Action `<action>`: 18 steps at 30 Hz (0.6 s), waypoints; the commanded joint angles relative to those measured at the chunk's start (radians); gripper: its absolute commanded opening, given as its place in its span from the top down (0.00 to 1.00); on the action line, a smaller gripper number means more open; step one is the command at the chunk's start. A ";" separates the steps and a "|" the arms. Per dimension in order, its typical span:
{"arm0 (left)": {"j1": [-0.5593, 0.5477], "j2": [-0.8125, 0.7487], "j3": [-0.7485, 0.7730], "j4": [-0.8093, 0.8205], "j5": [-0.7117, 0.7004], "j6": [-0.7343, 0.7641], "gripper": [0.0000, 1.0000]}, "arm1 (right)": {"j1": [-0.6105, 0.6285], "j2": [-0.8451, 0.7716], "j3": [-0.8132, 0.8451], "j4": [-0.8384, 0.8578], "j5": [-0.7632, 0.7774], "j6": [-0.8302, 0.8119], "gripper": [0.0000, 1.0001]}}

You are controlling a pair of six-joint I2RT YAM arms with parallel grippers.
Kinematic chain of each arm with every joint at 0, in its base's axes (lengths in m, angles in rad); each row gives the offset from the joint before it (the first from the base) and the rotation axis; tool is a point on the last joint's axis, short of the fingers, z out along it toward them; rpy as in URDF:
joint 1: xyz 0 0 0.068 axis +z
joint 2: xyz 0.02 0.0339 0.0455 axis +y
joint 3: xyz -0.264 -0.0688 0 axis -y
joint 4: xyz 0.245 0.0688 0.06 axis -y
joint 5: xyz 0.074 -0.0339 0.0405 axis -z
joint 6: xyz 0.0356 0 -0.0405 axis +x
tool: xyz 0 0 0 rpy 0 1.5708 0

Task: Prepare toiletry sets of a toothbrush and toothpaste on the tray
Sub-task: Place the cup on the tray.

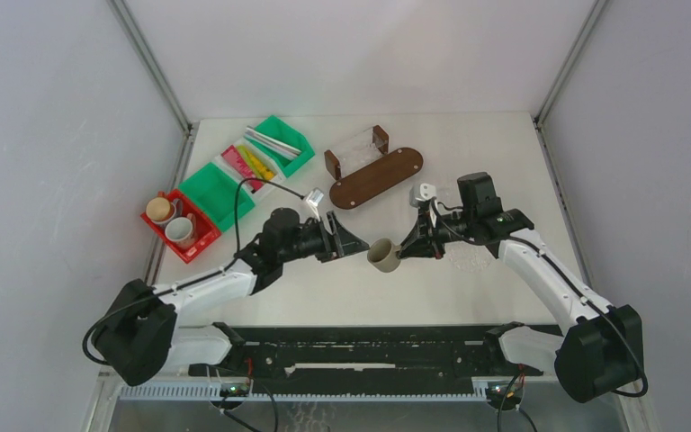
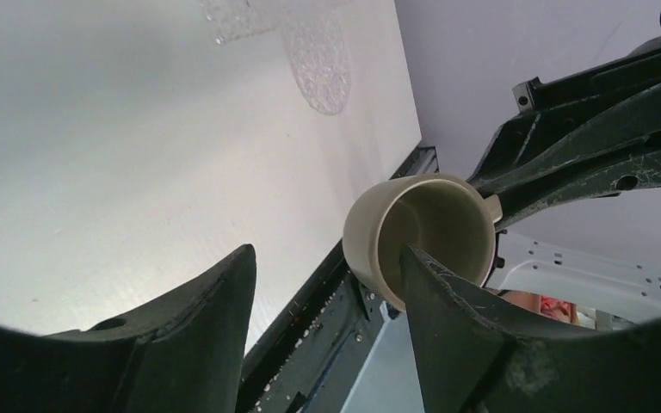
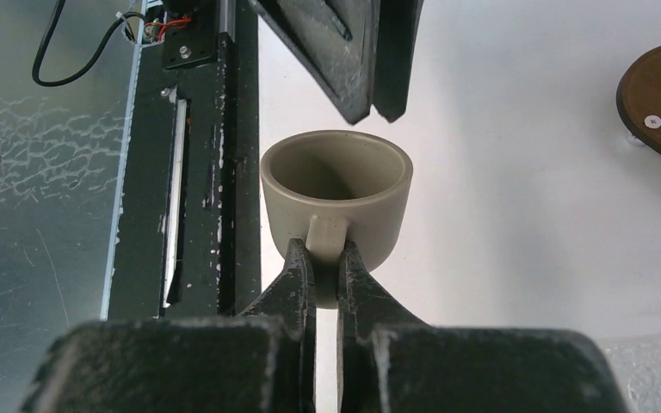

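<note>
Right wrist, right claw pinching mug by handle

No legible text, label, brand, number or sign anywhere.

The setting is a robotics laboratory test cell. A white table is enclosed on three sides by plain pale panels joined by metal corner posts, which run in from the upper left and upper right of the top view. At the bottom edge, a black mounting rail carries the left arm and the right arm, with exposed cabling. Props are staged in order: green bins and a red bin at upper left, and a wooden tray at upper centre.
</note>
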 commanded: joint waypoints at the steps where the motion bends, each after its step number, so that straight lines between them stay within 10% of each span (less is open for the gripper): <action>1: -0.043 0.040 0.094 0.073 0.041 -0.048 0.36 | 0.008 -0.027 0.037 0.027 -0.042 -0.029 1.00; 8: -0.090 0.134 0.142 0.091 0.091 -0.057 0.60 | 0.017 -0.031 0.032 0.024 -0.036 -0.043 1.00; 13: -0.096 0.163 0.156 0.104 0.120 -0.058 0.98 | 0.027 -0.033 0.026 0.017 -0.018 -0.063 1.00; 18: -0.100 0.097 0.199 -0.076 0.011 0.087 1.00 | 0.052 -0.028 0.026 -0.005 0.047 -0.094 0.86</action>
